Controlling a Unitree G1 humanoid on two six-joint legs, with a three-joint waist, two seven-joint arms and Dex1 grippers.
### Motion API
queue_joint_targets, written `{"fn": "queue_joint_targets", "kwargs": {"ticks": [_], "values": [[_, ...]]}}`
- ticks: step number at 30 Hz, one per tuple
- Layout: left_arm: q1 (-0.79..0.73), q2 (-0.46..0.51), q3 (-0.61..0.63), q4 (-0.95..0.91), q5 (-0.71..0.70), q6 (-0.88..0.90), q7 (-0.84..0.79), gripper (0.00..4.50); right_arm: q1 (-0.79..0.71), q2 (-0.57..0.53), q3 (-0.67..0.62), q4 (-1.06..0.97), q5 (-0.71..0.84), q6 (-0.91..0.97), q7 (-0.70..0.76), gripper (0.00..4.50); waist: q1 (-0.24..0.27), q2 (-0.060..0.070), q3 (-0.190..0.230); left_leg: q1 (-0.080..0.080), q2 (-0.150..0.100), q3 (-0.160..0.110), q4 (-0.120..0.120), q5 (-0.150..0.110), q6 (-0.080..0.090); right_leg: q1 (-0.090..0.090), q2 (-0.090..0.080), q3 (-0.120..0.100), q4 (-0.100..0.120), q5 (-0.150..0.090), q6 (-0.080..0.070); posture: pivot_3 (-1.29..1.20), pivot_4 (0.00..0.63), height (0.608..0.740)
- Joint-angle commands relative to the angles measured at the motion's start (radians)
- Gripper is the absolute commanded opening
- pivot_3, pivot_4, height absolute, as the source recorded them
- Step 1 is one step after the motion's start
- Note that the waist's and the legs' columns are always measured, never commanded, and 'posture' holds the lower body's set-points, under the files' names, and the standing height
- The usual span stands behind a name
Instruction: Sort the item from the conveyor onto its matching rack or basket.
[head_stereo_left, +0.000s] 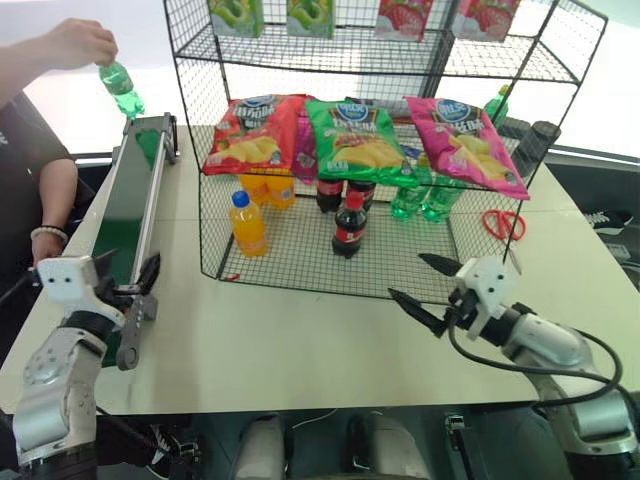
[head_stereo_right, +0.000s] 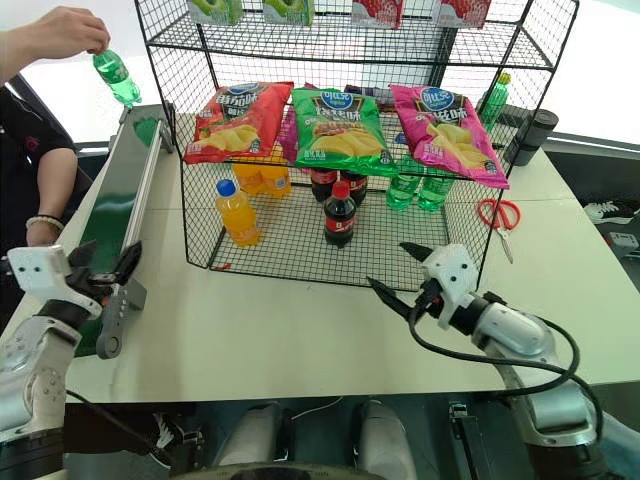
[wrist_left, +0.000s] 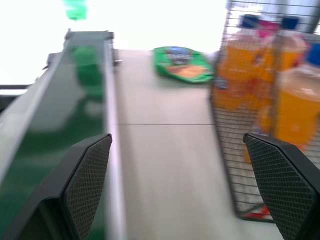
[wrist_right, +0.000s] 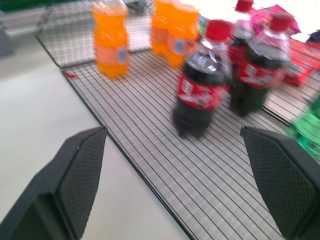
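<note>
A person's hand holds the item (head_stereo_left: 122, 90), a small green bottle, by its cap just above the far end of the conveyor (head_stereo_left: 130, 200), a dark-green belt running along the table's left side. The black wire rack (head_stereo_left: 400, 255) stands at the middle and back of the table. My left gripper (head_stereo_left: 128, 268) is open over the conveyor's near end, pointing along the belt, with nothing between its fingers. Also open and empty, my right gripper (head_stereo_left: 405, 275) hovers just before the rack's front right edge, aimed at the cola bottles (wrist_right: 200, 95).
The rack's lowest tier holds orange-drink bottles (head_stereo_left: 248, 225), cola bottles (head_stereo_left: 348, 225) and green bottles (head_stereo_left: 420, 200); chip bags (head_stereo_left: 355, 135) lie on the tier above. Red scissors (head_stereo_left: 503, 222) lie on the table at the right. A person stands at the left.
</note>
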Motion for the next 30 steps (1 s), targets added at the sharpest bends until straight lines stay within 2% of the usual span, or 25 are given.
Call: {"fn": "queue_joint_targets", "kwargs": {"ticks": [1,9,22,30], "values": [[0.001,0.013,0.029,0.023,0.027,-0.065,0.016,4.5,-0.021,0.028,0.046,-0.052,0.0,-0.025,0.003,4.43,-0.001,-0.001,-0.001,0.0,0.0,0.0,0.0,0.0,0.0,0.0,0.0,0.0,0.0,0.0,0.0,0.0,0.15,0.735],[-0.041,0.0,0.028,0.118,0.052,-0.137,0.074,4.5,0.009,0.102,0.226,-0.104,-0.06,-0.07,-0.005,4.43,-0.002,-0.002,-0.001,0.0,0.0,0.0,0.0,0.0,0.0,0.0,0.0,0.0,0.001,0.0,0.0,0.0,0.15,0.735],[-0.059,-0.007,0.005,0.149,0.076,-0.19,0.102,4.5,0.025,0.112,0.239,-0.047,-0.086,-0.15,0.02,4.43,-0.002,-0.005,-0.003,0.0,0.0,0.0,0.0,0.0,0.0,0.0,-0.002,0.0,0.001,0.0,0.0,0.0,0.15,0.735],[-0.052,-0.017,0.004,0.163,0.098,-0.218,0.123,4.5,-0.009,0.126,0.243,-0.057,-0.065,-0.112,0.014,4.43,-0.002,-0.005,-0.003,0.0,0.0,0.0,0.0,0.0,0.0,0.0,-0.002,0.0,0.001,0.0,0.0,0.0,0.15,0.735]]}}
